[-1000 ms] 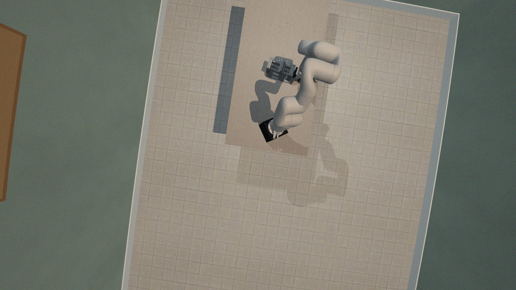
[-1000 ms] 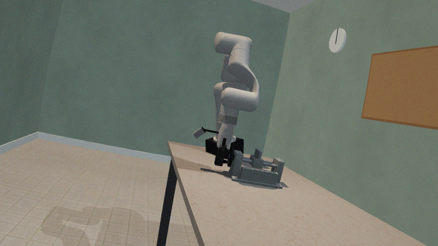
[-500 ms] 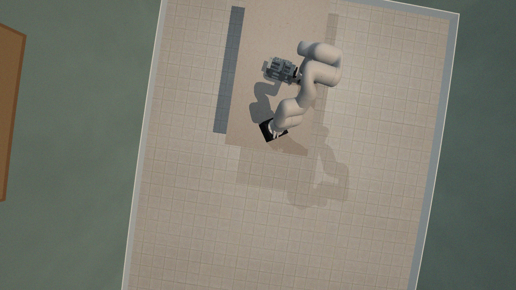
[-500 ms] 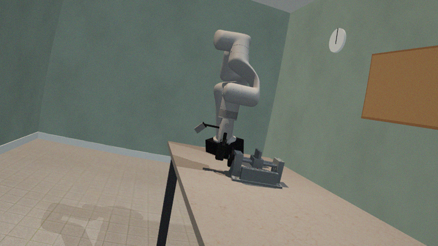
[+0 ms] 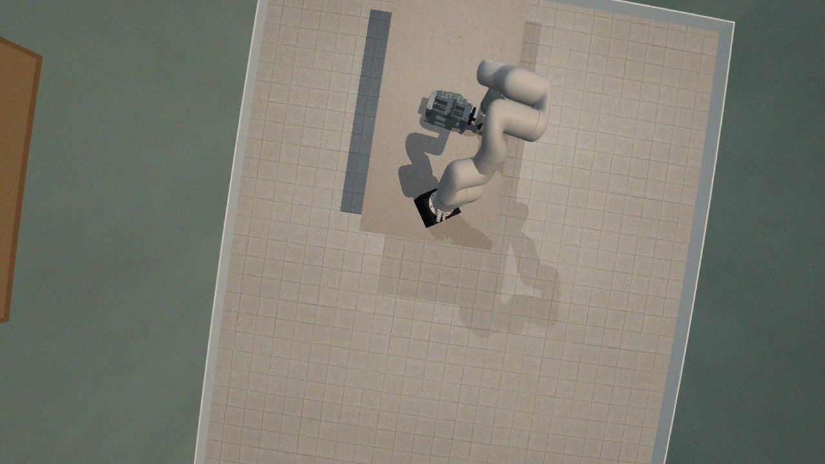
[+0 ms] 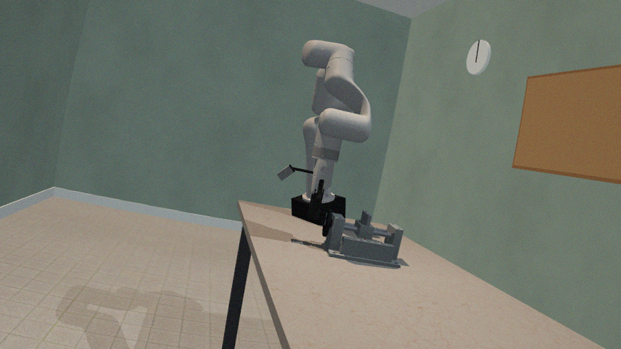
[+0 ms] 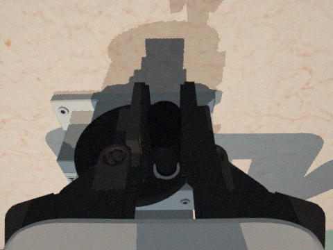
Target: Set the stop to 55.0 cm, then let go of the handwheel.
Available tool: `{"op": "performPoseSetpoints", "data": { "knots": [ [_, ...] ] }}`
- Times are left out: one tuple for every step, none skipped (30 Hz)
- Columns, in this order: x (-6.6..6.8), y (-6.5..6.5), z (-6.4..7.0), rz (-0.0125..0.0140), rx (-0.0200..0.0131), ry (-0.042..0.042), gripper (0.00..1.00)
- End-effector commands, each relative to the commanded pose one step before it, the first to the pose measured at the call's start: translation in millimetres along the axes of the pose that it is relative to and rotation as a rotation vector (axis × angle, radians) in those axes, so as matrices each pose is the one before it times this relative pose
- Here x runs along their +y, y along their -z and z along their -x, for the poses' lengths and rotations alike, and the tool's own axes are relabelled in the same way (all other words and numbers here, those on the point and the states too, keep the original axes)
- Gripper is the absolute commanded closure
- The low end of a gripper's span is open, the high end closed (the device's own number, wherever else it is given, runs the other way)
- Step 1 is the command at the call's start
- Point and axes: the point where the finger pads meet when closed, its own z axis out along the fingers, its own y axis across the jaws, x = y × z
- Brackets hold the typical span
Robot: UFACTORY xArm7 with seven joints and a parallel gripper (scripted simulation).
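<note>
Going left to right in the exterior view: the white arm [image 5: 516,122] [image 6: 345,125] points its gripper [image 5: 478,126] [image 6: 314,219] [image 7: 165,102] down at the near-left part of the metal rig, and it's clamped on the black knob [image 7: 164,121] of the handwheel [image 5: 472,116] [image 6: 326,224] [image 7: 94,146]. Next is the stop [image 6: 364,226], an upright grey block between the rig's [image 5: 441,112] [image 6: 367,249] [image 7: 66,139] two end plates, on the table [image 5: 450,46] [image 6: 419,311] [image 7: 277,69]. Can't read any scale, tbh. Further right, a wall clock [image 6: 478,57], then a corkboard [image 5: 17,173] [image 6: 580,119].

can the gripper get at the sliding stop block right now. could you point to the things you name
Probably not as things stand: the gripper [image 6: 314,219] [image 7: 165,102] is shut on the handle [image 7: 164,126] of the handwheel [image 5: 472,116] [image 6: 326,224] [image 7: 88,149], and an end plate [image 6: 335,233] stands between it and the stop block [image 6: 364,229]. It would likely need to let go and lift over.
</note>
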Motion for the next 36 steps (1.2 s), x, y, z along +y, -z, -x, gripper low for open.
{"op": "performPoseSetpoints", "data": {
  "knots": [
    [-8.01, 5.60, 0.27, -0.00630, -0.00144, -0.00038, 0.94],
    [0.00, 0.00, 0.00, 0.00000, 0.00000, 0.00000, 0.94],
    [0.00, 0.00, 0.00, 0.00000, 0.00000, 0.00000, 0.94],
    [-1.30, 0.65, 0.00, 0.00000, -0.00001, 0.00000, 0.94],
    [-1.29, 0.56, 0.00, 0.00000, -0.00001, 0.00000, 0.94],
    [-1.28, 0.38, 0.00, 0.00000, 0.00002, -0.00001, 0.94],
    [-1.26, 0.37, 0.00, 0.00000, 0.00000, 0.00000, 0.94],
    [-1.25, 0.37, 0.00, 0.00000, -0.00001, 0.00001, 0.94],
    [-1.23, 0.22, 0.00, 0.00000, 0.00001, 0.00000, 0.94],
    [-1.22, 0.14, 0.00, 0.00000, 0.00001, 0.00000, 0.94],
    [-1.21, 0.14, 0.00, 0.00000, 0.00000, 0.00000, 0.94],
    [-1.19, 0.13, 0.00, 0.00000, -0.00002, 0.00001, 0.94],
    [-1.18, 0.00, 0.00, 0.00000, 0.00001, 0.00000, 0.94],
    [-1.16, -0.07, 0.00, 0.00000, 0.00001, 0.00000, 0.94],
    [-1.15, -0.07, 0.00, 0.00000, 0.00000, 0.00000, 0.94],
    [-1.13, -0.07, 0.00, 0.00000, -0.00001, 0.00000, 0.94],
    [-1.12, -0.15, 0.00, 0.00000, 0.00000, 0.00000, 0.94],
    [-1.10, -0.26, 0.00, 0.00000, 0.00001, 0.00000, 0.94],
    [0.00, 0.00, 0.00, 0.00000, 0.00000, 0.00000, 0.94],
    [0.00, 0.00, 0.00, 0.00000, 0.00000, 0.00000, 0.94],
    [-1.09, -0.26, 0.00, 0.00000, 0.00000, 0.00000, 0.94],
    [-1.07, -0.26, 0.00, 0.00000, -0.00001, 0.00000, 0.94],
    [-1.05, -0.27, 0.00, 0.00000, -0.00002, 0.00000, 0.94],
    [-1.04, -0.44, 0.00, 0.00000, 0.00002, 0.00000, 0.94],
    [-1.03, -0.44, 0.00, 0.00000, 0.00001, 0.00000, 0.94],
    [-1.01, -0.44, 0.00, 0.00000, 0.00000, 0.00000, 0.94],
    [-0.99, -0.44, 0.00, 0.00000, -0.00001, 0.00000, 0.94],
    [-0.98, -0.57, 0.00, 0.00000, 0.00001, 0.00000, 0.94],
    [-0.96, -0.63, 0.00, 0.00000, 0.00001, 0.00000, 0.94],
    [-0.94, -0.63, 0.00, 0.00000, 0.00000, 0.00000, 0.94],
    [-0.93, -0.62, 0.00, 0.00000, -0.00001, 0.00000, 0.94],
    [-0.91, -0.71, 0.00, 0.00000, 0.00000, 0.00000, 0.94],
    [-0.90, -0.84, 0.00, 0.00000, 0.00001, 0.00000, 0.94],
    [-0.88, -0.83, 0.00, 0.00000, 0.00000, 0.00000, 0.94],
    [-0.86, -0.82, 0.00, 0.00000, -0.00001, 0.00000, 0.94],
    [0.00, 0.00, 0.00, 0.00000, 0.00000, 0.00000, 0.94]
  ]
}}
